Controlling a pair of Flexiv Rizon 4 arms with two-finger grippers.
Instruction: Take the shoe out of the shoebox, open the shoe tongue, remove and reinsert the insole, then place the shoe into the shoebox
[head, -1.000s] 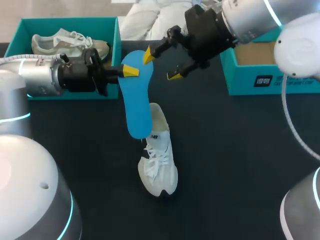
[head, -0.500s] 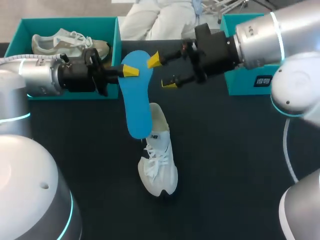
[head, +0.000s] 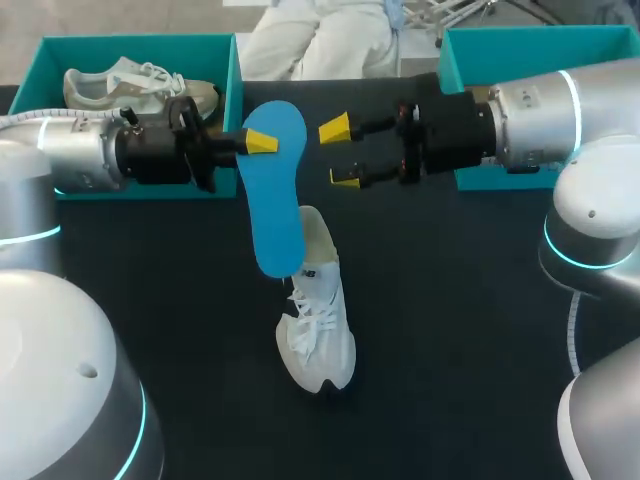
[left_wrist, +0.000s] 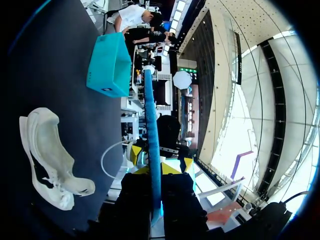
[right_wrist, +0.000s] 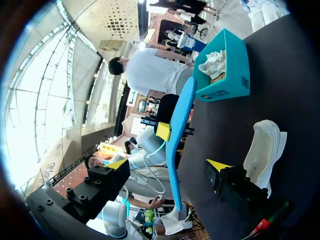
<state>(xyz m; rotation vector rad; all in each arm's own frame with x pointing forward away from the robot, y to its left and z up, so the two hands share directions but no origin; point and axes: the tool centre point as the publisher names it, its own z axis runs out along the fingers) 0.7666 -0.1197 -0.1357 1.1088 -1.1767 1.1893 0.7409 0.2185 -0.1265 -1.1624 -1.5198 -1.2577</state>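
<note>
Shoe (head: 318, 325), white and laced, lies on the dark bench (head: 450, 330) with its toe toward the robot and its heel away, well apart from both boxes. Over its heel end hangs the blue insole (head: 272, 190), its length running away from the shoe. In the head view the insole's lower tip overlaps the heel collar; whether they touch cannot be told.

The left end effector (head: 262, 142) comes in from the shoe's left and is clamped on the insole's far, wider end. The left wrist view shows the insole (left_wrist: 152, 140) edge-on between that end effector's (left_wrist: 156, 172) two fingers, with the shoe (left_wrist: 50, 155) lying off to one side.

The right end effector (head: 341, 155) hovers beyond the shoe's heel on its right, fingers spread wide and holding nothing, its tips just beside the insole's right edge but apart from it. In the right wrist view the insole (right_wrist: 177, 145) stands ahead of that end effector's (right_wrist: 167, 165) spread fingers, touching neither, and the shoe (right_wrist: 265, 145) lies beside it.

Beyond the shoe to its left stands the left shoebox (head: 232, 80), teal, with a second shoe (head: 140, 85) inside; its right wall is near the insole's far end. Beyond the shoe to its right stands the right shoebox (head: 540, 40). Bare dark bench shows on both sides of the shoe and past its toe
</note>
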